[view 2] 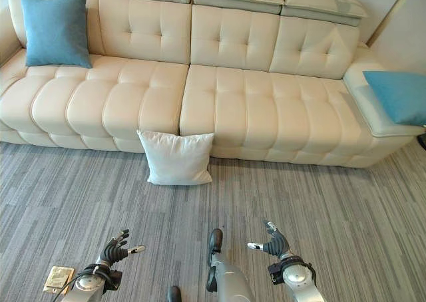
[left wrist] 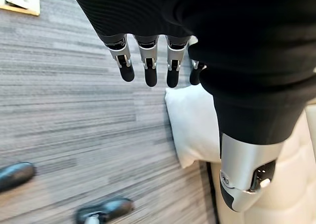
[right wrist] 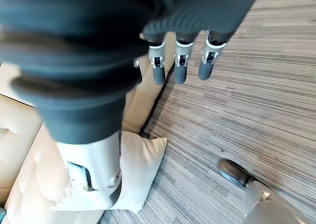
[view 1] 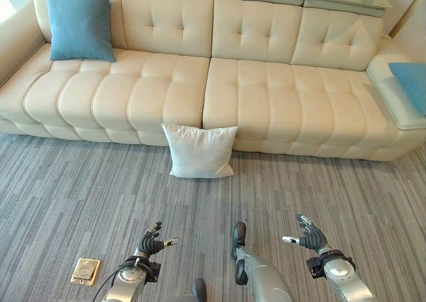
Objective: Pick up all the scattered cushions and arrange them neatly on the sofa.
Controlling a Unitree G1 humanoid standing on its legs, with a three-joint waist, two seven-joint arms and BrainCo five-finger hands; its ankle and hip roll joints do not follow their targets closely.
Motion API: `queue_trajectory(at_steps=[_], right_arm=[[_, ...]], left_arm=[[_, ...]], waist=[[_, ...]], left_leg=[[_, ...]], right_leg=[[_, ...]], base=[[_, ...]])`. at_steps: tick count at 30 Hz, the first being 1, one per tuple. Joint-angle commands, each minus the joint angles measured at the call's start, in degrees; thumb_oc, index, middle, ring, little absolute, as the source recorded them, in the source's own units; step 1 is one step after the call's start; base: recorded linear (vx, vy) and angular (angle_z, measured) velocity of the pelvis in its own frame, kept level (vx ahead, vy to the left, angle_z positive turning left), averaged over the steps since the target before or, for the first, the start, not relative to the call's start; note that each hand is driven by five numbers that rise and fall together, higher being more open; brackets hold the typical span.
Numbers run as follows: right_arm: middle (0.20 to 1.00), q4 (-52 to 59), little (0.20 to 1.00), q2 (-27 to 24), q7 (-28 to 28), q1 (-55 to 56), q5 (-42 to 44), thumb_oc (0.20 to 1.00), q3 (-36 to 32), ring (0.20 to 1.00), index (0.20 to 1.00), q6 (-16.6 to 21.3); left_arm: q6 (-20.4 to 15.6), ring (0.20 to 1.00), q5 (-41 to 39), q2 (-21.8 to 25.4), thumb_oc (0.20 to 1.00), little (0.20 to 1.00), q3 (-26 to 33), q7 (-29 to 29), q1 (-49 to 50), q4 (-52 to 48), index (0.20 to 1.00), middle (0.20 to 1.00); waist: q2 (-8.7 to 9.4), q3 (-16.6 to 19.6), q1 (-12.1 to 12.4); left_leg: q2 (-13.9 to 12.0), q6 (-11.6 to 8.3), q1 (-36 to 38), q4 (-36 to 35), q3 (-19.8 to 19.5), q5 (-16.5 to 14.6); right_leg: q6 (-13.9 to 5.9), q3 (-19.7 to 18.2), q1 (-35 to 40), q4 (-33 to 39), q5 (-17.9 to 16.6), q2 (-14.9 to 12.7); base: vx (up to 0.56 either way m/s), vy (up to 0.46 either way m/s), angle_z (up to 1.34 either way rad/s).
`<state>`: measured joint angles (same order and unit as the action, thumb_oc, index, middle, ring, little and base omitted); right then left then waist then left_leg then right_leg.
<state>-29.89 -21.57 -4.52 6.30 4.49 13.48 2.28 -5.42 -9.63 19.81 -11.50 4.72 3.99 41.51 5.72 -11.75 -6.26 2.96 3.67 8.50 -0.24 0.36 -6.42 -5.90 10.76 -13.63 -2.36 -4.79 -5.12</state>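
1. Left eye view: cream sofa (view 1: 219,82) runs across the back. White cushion (view 1: 200,151) stands on the grey floor (view 1: 66,195), leaning against the sofa front at the seam betw. the two seats. Blue cushion (view 1: 80,24) is upright on the sofa's left end, against the backrest. Second blue cushion (view 1: 409,82) lies on the right end section, partly cut off by the edge. Small tan floor plate (view 1: 86,271) sits near the left arm.
2. Right eye view: left hand (view 2: 114,249) and right hand (view 2: 274,242) both hover well above the floor, well apart from the white cushion, holding nothing.
3. Left wrist view: left hand's fingers (left wrist: 148,66) are straight and relaxed, empty. White cushion shows past them, w/ the sofa base beside it.
4. Right wrist view: right hand's fingers (right wrist: 180,66) are extended and loose, nothing gripped. White cushion leans on the sofa front below.
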Motion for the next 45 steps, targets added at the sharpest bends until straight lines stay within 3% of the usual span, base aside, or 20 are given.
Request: queue_trajectory(at_steps=[1, 2, 4, 7, 9, 12, 15, 20, 22, 24, 25, 26, 28, 29, 33, 38, 45], right_arm=[[1.0, 1.2, 1.0, -2.3, -0.7, -2.4, 0.8, 1.0, -2.0, 1.0, 1.0, 1.9], [1.0, 1.4, 1.0, -2.8, -1.0, -2.5, 1.0, 1.0, -1.7, 1.0, 1.0, 2.1], [1.0, 1.0, 1.0, -3.1, -1.2, -2.4, 1.4, 1.0, -2.1, 1.0, 1.0, 2.1], [1.0, 1.4, 1.0, -3.7, -1.5, -2.1, 1.4, 1.0, -2.6, 1.0, 1.0, 2.1], [1.0, 1.6, 1.0, -3.9, -1.7, -2.1, 1.1, 1.0, -2.5, 1.0, 1.0, 1.9], [1.0, 0.9, 1.0, -4.0, -2.2, -2.5, 0.5, 1.0, -2.1, 1.0, 1.0, 1.7], [1.0, 0.6, 1.0, -3.9, -2.2, -2.8, 0.3, 1.0, -1.8, 1.0, 1.0, 1.7], [1.0, -0.2, 1.0, -3.0, -1.6, -3.3, -0.5, 1.0, -1.0, 1.0, 1.0, 1.5], [1.0, 0.2, 1.0, -2.1, -1.3, -3.5, -0.7, 1.0, -0.7, 1.0, 1.0, 1.5], [1.0, 0.3, 1.0, -1.0, -0.9, -4.2, -0.4, 1.0, -0.1, 1.0, 1.0, 1.7], [1.0, 0.3, 1.0, -1.0, -0.9, -4.2, -0.4, 1.0, -0.1, 1.0, 1.0, 1.7], [1.0, 0.6, 1.0, -0.2, -0.7, -6.1, -0.3, 1.0, 1.6, 1.0, 1.0, 1.8], [1.0, 1.2, 1.0, 0.1, -0.6, -6.8, -0.4, 1.0, 2.1, 1.0, 1.0, 1.9], [1.0, 1.1, 1.0, 0.2, -0.3, -7.1, -0.5, 1.0, 2.6, 1.0, 1.0, 1.7], [1.0, 1.7, 1.0, -0.4, -0.4, -7.1, -0.6, 1.0, 2.9, 1.0, 1.0, 1.7], [1.0, 2.1, 1.0, -1.6, -0.9, -6.5, -1.5, 1.0, 2.4, 1.0, 1.0, 1.8], [1.0, 4.4, 1.0, -3.3, -1.5, -8.6, -3.0, 1.0, 3.4, 1.0, 1.0, 2.5]], left_arm=[[-2.6, 1.0, 2.2, 1.3, 1.0, 1.0, -0.1, -0.4, -1.5, -2.8, 1.0, 1.0], [-2.6, 1.0, 2.0, 1.2, 1.0, 1.0, -0.2, -0.3, -1.5, -2.8, 1.0, 1.0], [-2.4, 1.0, 1.6, 1.0, 1.0, 1.0, -0.2, -0.4, -1.4, -2.3, 1.0, 1.0], [-2.3, 1.0, 2.1, 1.2, 1.0, 1.0, -0.4, -0.8, -1.5, -1.9, 1.0, 1.0], [-2.2, 1.0, 2.0, 1.4, 1.0, 1.0, -0.4, -0.7, -1.2, -2.5, 1.0, 1.0], [-2.1, 1.0, 1.2, 1.3, 1.0, 1.0, 0.0, -0.3, -1.3, -1.6, 1.0, 1.0], [-2.1, 1.0, 1.1, 1.1, 1.0, 1.0, 0.0, 0.0, -1.4, 0.0, 1.0, 1.0], [-2.2, 1.0, 1.1, 1.0, 1.0, 1.0, 1.2, 0.3, -0.3, 1.9, 1.0, 1.0], [-1.9, 1.0, 1.2, 1.2, 1.0, 1.0, 1.4, 0.4, -0.5, 2.6, 1.0, 1.0], [-1.6, 1.0, 1.5, 2.0, 1.0, 1.0, 1.2, 0.5, -1.7, 3.4, 1.0, 1.0], [-1.6, 1.0, 1.5, 2.0, 1.0, 1.0, 1.2, 0.5, -1.7, 3.4, 1.0, 1.0], [-1.4, 1.0, 1.8, 3.2, 1.0, 1.0, 1.1, 0.9, -2.8, 3.3, 1.0, 1.0], [-1.4, 1.0, 1.7, 3.4, 1.0, 1.0, 1.0, 0.9, -3.1, 3.2, 1.0, 1.0], [-1.4, 1.0, 1.6, 3.3, 1.0, 1.0, 0.8, 0.9, -3.0, 3.0, 1.0, 1.0], [-1.6, 1.0, 0.7, 2.9, 1.0, 1.0, 0.9, 0.8, -2.5, 2.5, 1.0, 1.0], [-2.0, 1.0, 0.5, 2.9, 1.0, 1.0, 2.2, 0.9, -1.8, 1.6, 1.0, 1.0], [-2.9, 1.0, -0.7, 4.8, 1.0, 1.0, 3.6, 2.0, -3.4, -0.6, 1.0, 1.0]], waist=[[-1.9, 0.6, -0.6], [-1.84, 0.2, -0.3], [-1.48, 0.7, -0.2], [-1.05, 0.5, 1.1], [-1.26, 0.3, 1.8], [-2.09, -0.3, 3.3], [-2.15, -0.4, 3.8], [-2.71, 0.8, 5.6], [-1.64, 1.4, 6.1], [-0.38, 1.0, 6.3], [-0.49, 1.2, 6.4], [-0.14, -0.2, 6.2], [-0.46, -0.8, 6.0], [-1.24, -1.0, 5.1], [-1.28, -1.5, 3.7], [-0.86, -0.9, 4.8], [-1.28, -1.2, 5.6]], left_leg=[[-2.1, -9.04, -1.1, 16.9, 5.6, 2.7], [-3.0, -10.2, -3.9, 22.6, 6.2, 4.5], [-5.7, -10.22, -6.5, 24.7, 9.4, 6.2], [-8.1, -7.68, -10.7, 19.5, 13.4, 1.5], [-8.1, -7.52, -13.2, 13.9, 12.2, 2.0], [-8.7, -9.05, -17.5, 4.5, 7.0, 9.1], [-8.8, -9.62, -20.6, -0.6, 5.0, 11.6], [-8.3, -9.17, -22.7, 0.8, 3.4, 13.8], [-6.9, -7.78, -22.8, 4.7, 3.4, 11.9], [-6.1, -6.1, -21.9, 8.2, 4.6, 8.9], [-6.2, -6.12, -22.0, 8.2, 4.6, 9.0], [-5.9, -4.22, -19.7, 8.8, 5.9, 6.4], [-5.8, -3.61, -18.1, 8.7, 6.0, 5.7], [-5.0, -2.8, -14.7, 7.4, 5.9, 4.3], [-3.0, -2.54, -11.0, 7.4, 5.4, 1.7], [-1.8, -3.11, -11.1, 10.3, 5.6, -0.6], [-2.6, -3.73, -12.6, 10.0, 5.4, -0.6]], right_leg=[[0.63, 0.7, 3.5, -2.4, 2.1, 1.7], [1.75, 0.1, 5.1, -2.3, 2.9, 2.0], [2.84, 0.4, 7.9, -1.2, 4.9, 1.8], [2.45, 0.4, 11.7, -0.1, 7.2, 1.2], [2.37, -0.3, 13.0, -0.1, 8.7, 1.1], [2.65, -2.9, 15.7, 0.7, 10.5, 2.5], [2.48, -5.2, 18.0, 0.5, 12.7, 2.8], [1.53, -9.6, 22.7, -1.9, 16.0, 2.4], [0.6, -10.8, 22.3, -6.7, 16.2, 0.2], [-0.76, -11.4, 18.2, -16.0, 11.8, -1.7], [-0.74, -11.5, 18.0, -15.9, 11.7, -1.5], [-1.37, -12.3, 12.2, -25.4, 5.3, -2.3], [-1.19, -12.3, 9.4, -28.9, 4.1, -1.6], [-0.88, -11.1, 5.6, -30.0, 5.1, 0.5], [-0.33, -8.0, 3.3, -21.1, 8.4, 1.5], [0.5, -7.0, 7.1, -13.6, 10.2, 0.2], [1.17, -5.8, 7.3, -11.6, 11.2, 0.4]], base=[[0.35, -0.148, 1.03], [0.28, -0.118, 0.74], [0.3, -0.105, 0.21], [0.34, -0.014, -0.04], [0.3, 0.059, -0.06], [0.29, 0.071, -0.16], [0.39, 0.143, -0.23], [0.45, 0.258, -0.3], [0.46, 0.296, -0.72], [0.27, 0.185, -0.26], [0.22, 0.217, -0.11], [0.23, 0.236, -0.17], [0.26, 0.226, -0.41], [0.32, 0.185, -0.17], [0.31, 0.099, -0.03], [0.18, -0.047, 0.05], [0.04, -0.083, 0.03]])
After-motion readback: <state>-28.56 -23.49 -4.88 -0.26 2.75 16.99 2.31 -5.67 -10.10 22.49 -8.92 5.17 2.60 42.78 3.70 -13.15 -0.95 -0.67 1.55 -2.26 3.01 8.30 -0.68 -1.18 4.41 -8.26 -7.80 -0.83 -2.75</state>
